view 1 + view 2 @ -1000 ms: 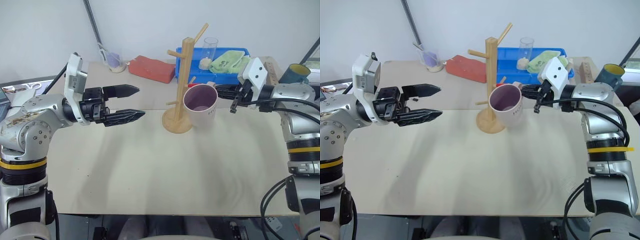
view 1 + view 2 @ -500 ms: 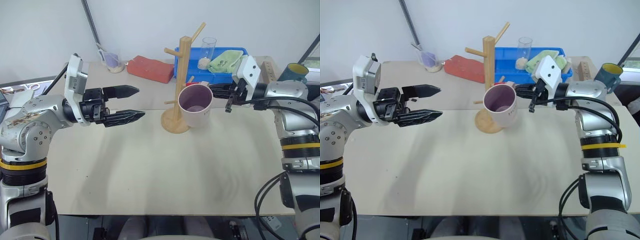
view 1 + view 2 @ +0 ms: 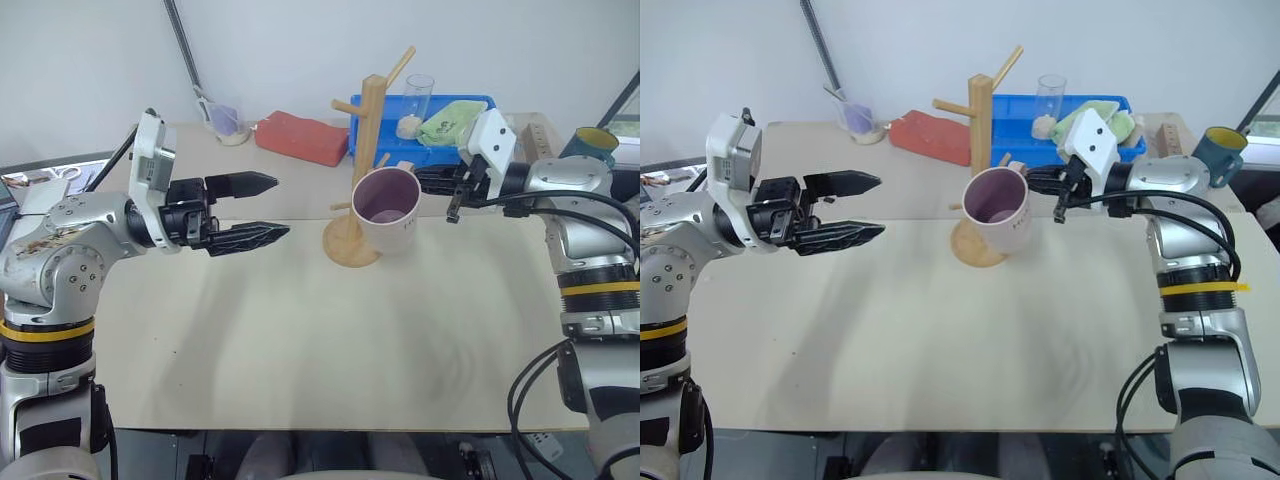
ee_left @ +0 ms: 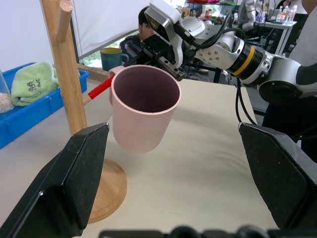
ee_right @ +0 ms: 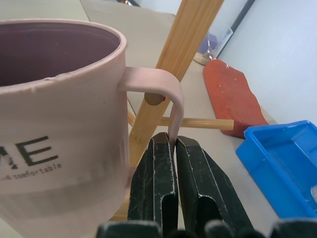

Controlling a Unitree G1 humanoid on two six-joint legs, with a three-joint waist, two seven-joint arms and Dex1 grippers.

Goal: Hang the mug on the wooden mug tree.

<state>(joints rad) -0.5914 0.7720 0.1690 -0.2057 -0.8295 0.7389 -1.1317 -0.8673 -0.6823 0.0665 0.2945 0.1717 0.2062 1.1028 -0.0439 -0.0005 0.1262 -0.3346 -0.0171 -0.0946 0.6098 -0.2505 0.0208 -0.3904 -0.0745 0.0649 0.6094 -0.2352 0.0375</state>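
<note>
Mug [image 3: 386, 209] hangs in the air just in front of the wooden mug tree [image 3: 361, 170], upright w/ a slight tilt, purple inside showing. I see my right gripper [image 5: 174, 148] pinching the loop handle [image 5: 158, 88], fingers pressed together on the thin handle wall. In the right wrist view a round peg end sits right behind the handle loop; I can't tell if the peg is through it. In the left wrist view a red-tipped peg [image 4: 101, 88] pokes out beside the mug rim, close to the handle side. Tree base [image 3: 350, 245] rests on the beige table [image 3: 300, 340], partly behind the mug. My left gripper [image 3: 262, 208] hovers well apart to the left, pointing toward the tree, fingers spread, nothing in them. Behind the tree: red block [image 3: 302, 137], blue tray [image 3: 440, 148] w/ green cloth [image 3: 455, 122], clear glass [image 3: 418, 98]. Teal mug [image 3: 592, 146] at far right.
</note>
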